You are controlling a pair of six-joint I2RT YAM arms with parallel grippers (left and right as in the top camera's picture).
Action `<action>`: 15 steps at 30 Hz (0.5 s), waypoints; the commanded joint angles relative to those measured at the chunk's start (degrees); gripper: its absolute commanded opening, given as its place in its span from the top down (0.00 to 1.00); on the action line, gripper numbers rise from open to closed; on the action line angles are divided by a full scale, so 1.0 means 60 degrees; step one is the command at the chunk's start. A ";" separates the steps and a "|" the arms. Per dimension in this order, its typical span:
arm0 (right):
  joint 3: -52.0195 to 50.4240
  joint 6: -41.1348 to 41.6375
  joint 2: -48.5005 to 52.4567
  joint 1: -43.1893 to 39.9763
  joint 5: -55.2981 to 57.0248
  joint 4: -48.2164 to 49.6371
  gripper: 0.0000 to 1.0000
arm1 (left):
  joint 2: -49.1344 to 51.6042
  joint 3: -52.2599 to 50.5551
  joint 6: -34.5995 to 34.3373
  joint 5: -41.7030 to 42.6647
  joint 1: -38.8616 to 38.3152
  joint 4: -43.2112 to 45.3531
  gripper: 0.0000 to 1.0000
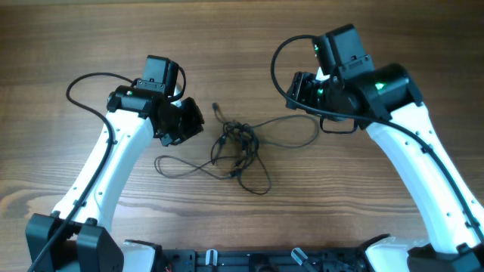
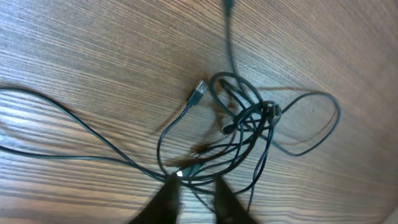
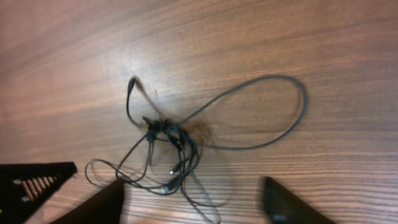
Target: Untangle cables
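My overhead camera looks straight down on the table (image 1: 68, 38) from well above, with the cables (image 1: 238, 147) mid-frame. My left wrist camera looks down past the left gripper (image 2: 194, 186), close over the cables just ahead of it. My right wrist camera, behind the right gripper (image 3: 193, 186), sits slightly farther off. All three views share the cables.

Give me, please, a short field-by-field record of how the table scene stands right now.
surface: wooden table
cables: thin dark cords knotted in one clump mid-table, with loops trailing left and right
plug: silvery end lying free on the wood
left tool: narrowly open, close to the clump's edge
right tool: wide open, holding nothing
tangle: not yet undone
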 commanded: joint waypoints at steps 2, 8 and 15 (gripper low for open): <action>0.0131 -0.1355 0.0754 0.0004 -0.1016 -0.0073 0.12 | 0.0047 -0.0007 -0.0055 0.0171 0.0058 0.0022 0.74; 0.0000 -0.2076 0.1872 0.0007 -0.1883 0.0011 0.08 | 0.0047 -0.0007 -0.0055 -0.0160 0.0055 0.0029 0.75; -0.0688 -0.3147 0.3359 0.0310 -0.2878 0.1020 0.63 | 0.0047 -0.0007 -0.0051 -0.0375 0.0055 0.0029 0.68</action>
